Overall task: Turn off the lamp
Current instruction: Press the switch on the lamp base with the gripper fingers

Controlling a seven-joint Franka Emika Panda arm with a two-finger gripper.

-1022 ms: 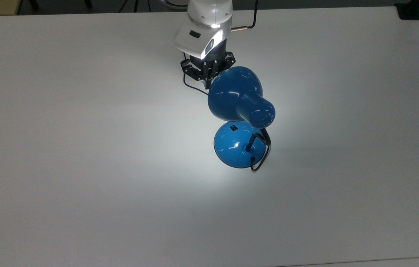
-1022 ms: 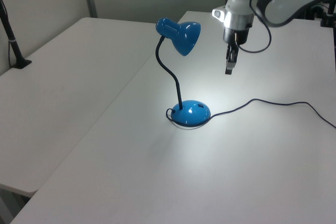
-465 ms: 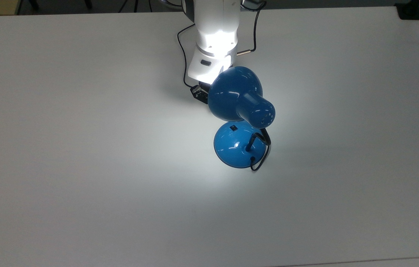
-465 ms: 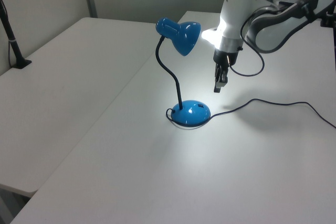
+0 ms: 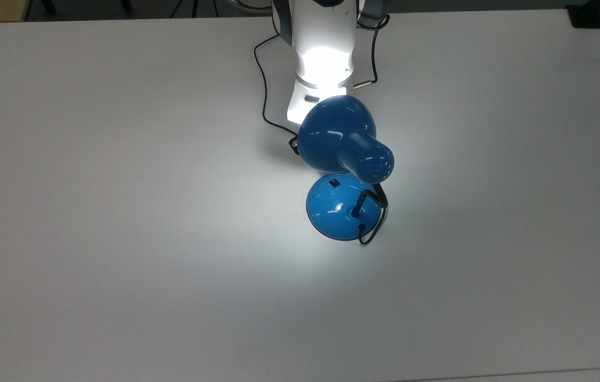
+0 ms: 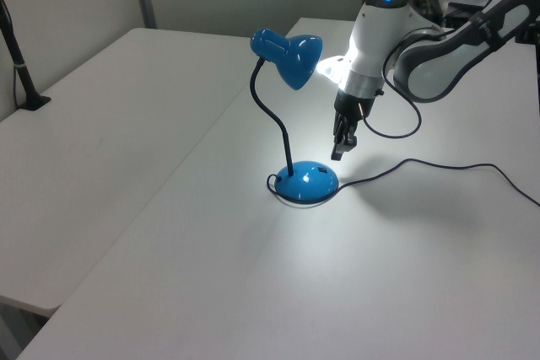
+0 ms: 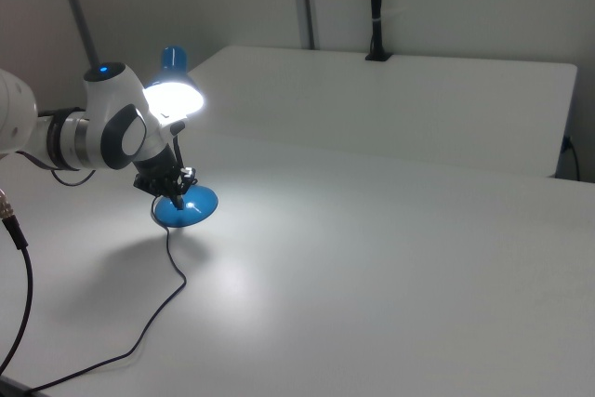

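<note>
The lamp is lit and throws a bright pool on the white table [image 5: 119, 212]. Its blue shade [image 5: 337, 135] hangs over the round blue base [image 5: 340, 212], which carries a small black switch [image 5: 335, 183]. In the left view the shade [image 6: 291, 56] is on a black gooseneck above the base [image 6: 308, 181]. My gripper [image 6: 337, 153] points down, shut and holding nothing, just above and to the right of the base in the left view. In the right view the gripper [image 7: 177, 194] hovers right over the base [image 7: 191, 208]. In the top view the shade hides the gripper, and the white arm [image 5: 324, 58] glows in the lamplight.
The lamp's black cord [image 6: 439, 166] trails across the table to the left view's right and lies along the table [image 7: 172, 276] in the right view. A black clamped pole [image 6: 24, 73] stands on the neighbouring table. A black object [image 5: 586, 16] sits at the top view's upper right corner.
The arm has come down and moved toward the lamp's base. In the top view the gripper has slid beneath the shade. The lamp has stayed in place and lit.
</note>
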